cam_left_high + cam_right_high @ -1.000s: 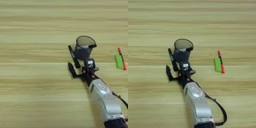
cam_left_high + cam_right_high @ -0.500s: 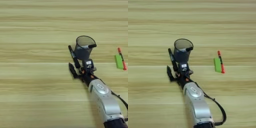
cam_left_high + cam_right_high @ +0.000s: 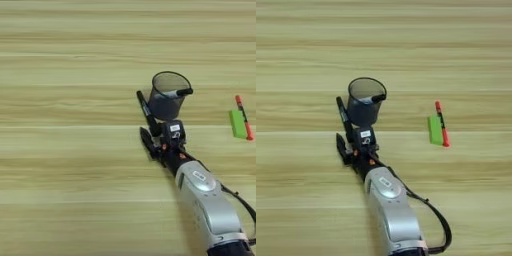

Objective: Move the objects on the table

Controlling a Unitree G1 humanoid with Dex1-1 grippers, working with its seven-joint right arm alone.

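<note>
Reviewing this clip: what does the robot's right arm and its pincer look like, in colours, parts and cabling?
The right forearm is a rounded silver-grey shell with a small dark marking on top, darkening to a black band at the bottom edge. A thin black cable loops along its right side. At the wrist sit black parts with small orange-red accents and a white label. The pincer has two black fingers.

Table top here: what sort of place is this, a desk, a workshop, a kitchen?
Most likely a desk or a test bench set up like one. On the wooden table are only writing things: a mesh pen cup, a black marker, and a red-tipped pen beside a green block.
</note>
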